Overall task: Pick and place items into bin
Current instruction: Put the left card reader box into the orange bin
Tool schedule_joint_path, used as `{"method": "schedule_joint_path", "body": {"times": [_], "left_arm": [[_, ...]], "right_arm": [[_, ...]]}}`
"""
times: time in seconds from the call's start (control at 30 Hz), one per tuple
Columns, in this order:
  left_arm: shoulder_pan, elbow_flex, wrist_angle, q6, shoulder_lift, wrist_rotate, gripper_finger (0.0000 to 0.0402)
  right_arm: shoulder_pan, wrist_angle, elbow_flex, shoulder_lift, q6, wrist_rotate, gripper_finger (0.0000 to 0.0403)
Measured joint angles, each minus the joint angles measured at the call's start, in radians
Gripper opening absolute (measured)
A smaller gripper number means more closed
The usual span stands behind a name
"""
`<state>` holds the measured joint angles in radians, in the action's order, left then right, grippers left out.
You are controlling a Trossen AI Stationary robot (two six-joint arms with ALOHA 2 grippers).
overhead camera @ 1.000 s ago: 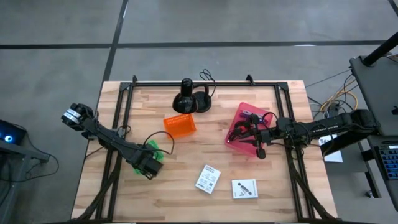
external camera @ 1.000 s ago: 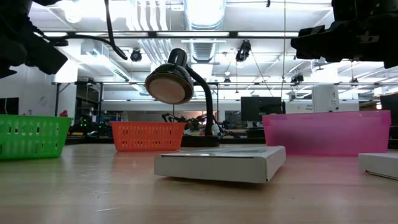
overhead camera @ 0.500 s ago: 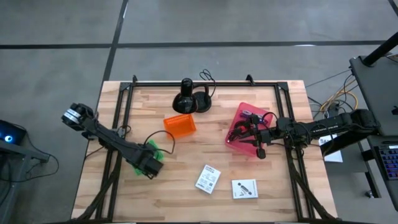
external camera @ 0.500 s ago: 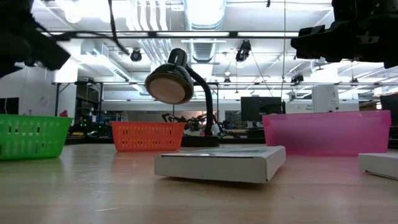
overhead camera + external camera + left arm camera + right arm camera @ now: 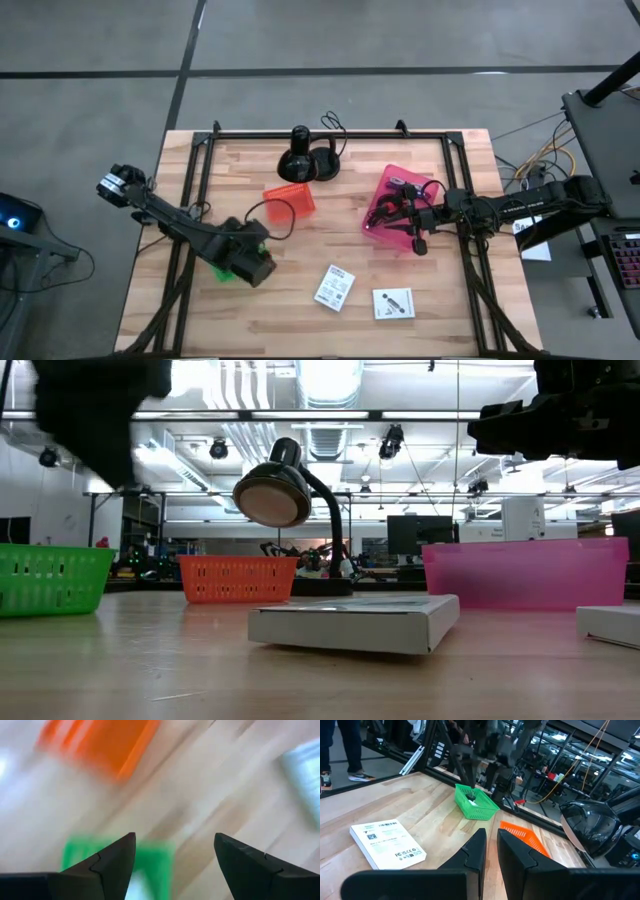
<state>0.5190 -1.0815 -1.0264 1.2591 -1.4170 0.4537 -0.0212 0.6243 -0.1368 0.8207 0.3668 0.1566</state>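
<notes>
- Pink bin (image 5: 395, 205) sat at three o'clock, right gripper (image 5: 418, 240) parked over its edge, fingers nearly closed and holding nothing visible, probably waiting.
- Left gripper (image 5: 258, 268) hovered at eight o'clock over the green bin (image 5: 50, 578), fingers wide and empty, apparently just after a drop.
- Two flat boxes lay at six o'clock, unpicked.

Left arm reaching in with fingers spread, right arm waiting with fingers nearly together.

The left arm runs from the table's left edge diagonally toward the middle, its left gripper (image 5: 252, 262) raised above the tabletop; in its wrist view the two dark fingers (image 5: 116, 865) stand wide apart with nothing between them. The right arm stretches in level from the right side, its right gripper (image 5: 405, 222) held aloft, its fingers (image 5: 475, 852) almost touching, only a narrow slit between them.
</notes>
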Motion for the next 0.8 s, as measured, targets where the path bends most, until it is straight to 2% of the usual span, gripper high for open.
{"method": "schedule_joint_path", "body": {"times": [0.1, 0.2, 0.43, 0.53, 0.6, 0.7, 0.8], "left_arm": [[0.0, -0.002, 0.197, -0.199, 0.0, 0.137, 0.0253], [0.0, 0.006, 0.438, -0.44, -0.006, 0.232, 0.0253], [0.0, 0.038, 1.038, -1.09, -0.07, 0.258, 0.0253], [0.0, 0.078, 1.355, -1.369, -0.113, 0.18, 0.0253], [-0.003, 0.093, 1.51, -1.507, -0.143, 0.055, 0.0253], [-0.002, 0.119, 1.659, -1.611, -0.179, -0.144, 0.0254], [-0.002, 0.143, 1.736, -1.634, -0.199, -0.298, 0.0254]], "right_arm": [[0.0, 0.0, 0.0, 0.0, 0.0, 0.0, 0.0036], [0.0, 0.0, 0.0, 0.0, 0.001, 0.0, 0.0036], [0.0, 0.0, 0.0, 0.0, 0.001, 0.0, 0.0036], [0.0, 0.001, 0.0, 0.0, 0.008, 0.0, 0.0036], [0.0, 0.001, 0.0, 0.0, 0.009, 0.0, 0.0036], [0.0, 0.0, 0.0, 0.0, 0.009, 0.0, 0.0036], [0.0, -0.001, 0.0, 0.0, 0.012, 0.0, 0.0036]]}}
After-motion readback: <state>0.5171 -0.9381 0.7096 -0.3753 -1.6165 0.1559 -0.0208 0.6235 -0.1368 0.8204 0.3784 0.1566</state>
